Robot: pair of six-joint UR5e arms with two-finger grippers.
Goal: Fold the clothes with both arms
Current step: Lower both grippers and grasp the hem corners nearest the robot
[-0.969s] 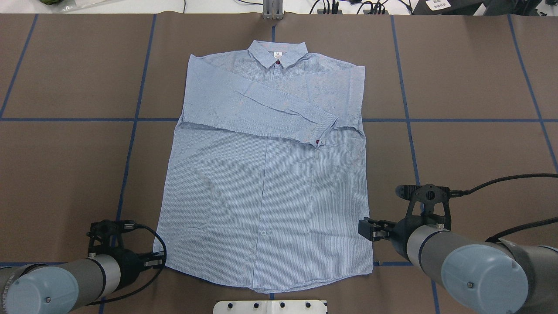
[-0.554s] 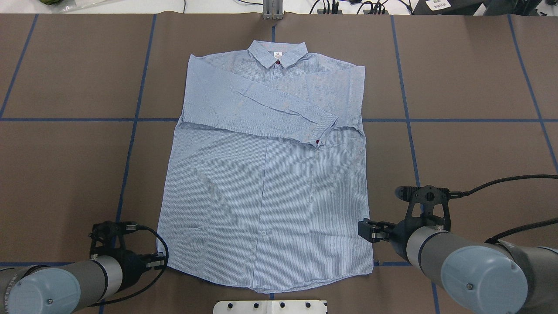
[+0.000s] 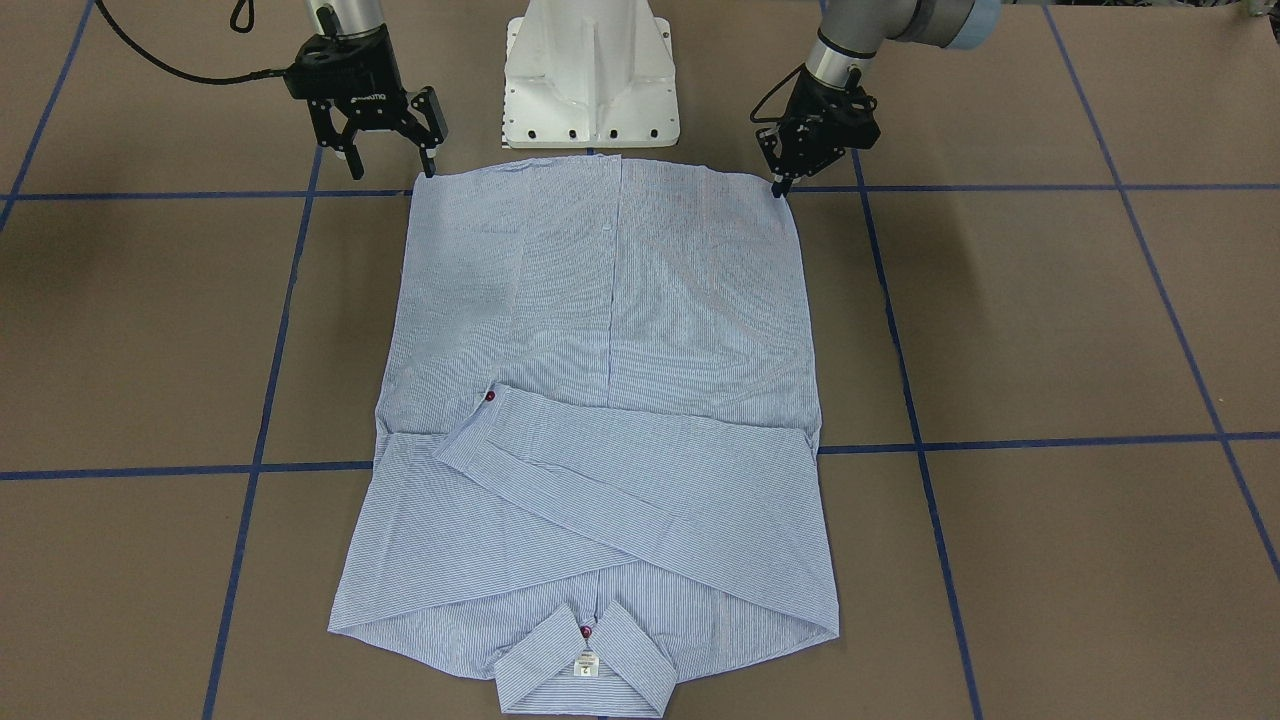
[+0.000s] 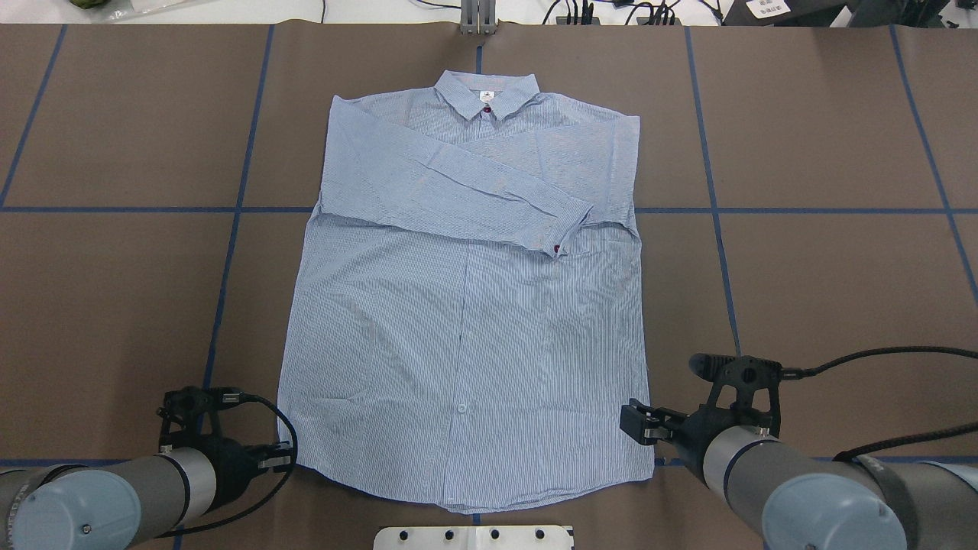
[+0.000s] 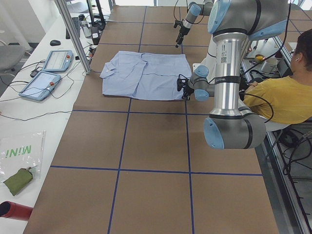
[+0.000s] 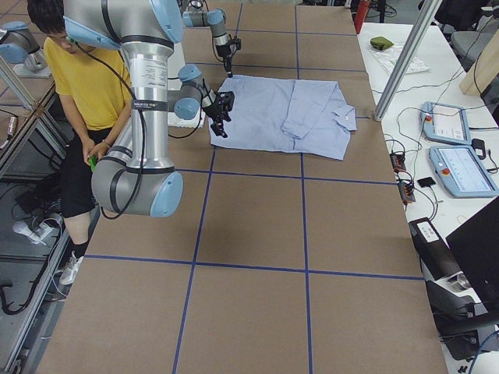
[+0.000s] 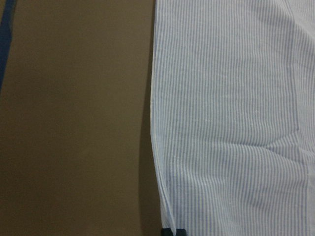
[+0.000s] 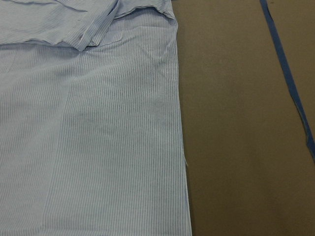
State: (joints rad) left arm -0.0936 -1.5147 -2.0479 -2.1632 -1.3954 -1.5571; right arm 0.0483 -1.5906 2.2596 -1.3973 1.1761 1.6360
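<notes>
The light blue striped shirt (image 4: 466, 305) lies flat and buttoned on the brown table, collar (image 4: 487, 92) at the far side, with one sleeve folded across the chest. My left gripper (image 4: 276, 458) sits low at the near left hem corner. Its fingertips (image 7: 170, 231) look closed together on the shirt's edge (image 7: 157, 147). In the front view the left gripper (image 3: 780, 185) touches that corner. My right gripper (image 3: 392, 170) is open and empty, just above the near right hem corner; it also shows in the overhead view (image 4: 638, 424). The right wrist view shows the shirt's right edge (image 8: 179, 123).
The white pedestal (image 3: 590, 80) stands just behind the hem. Blue tape lines (image 4: 229, 229) cross the brown table cover. A grey post (image 4: 477, 19) stands at the far edge. A person in yellow (image 5: 273, 97) stands beside the robot. Tablets (image 5: 44, 80) lie on a side bench.
My right gripper has moved toward the near edge along the shirt's right side, closer to the hem corner. The left gripper shifted slightly, and the shirt's lower left edge was nudged inward.
</notes>
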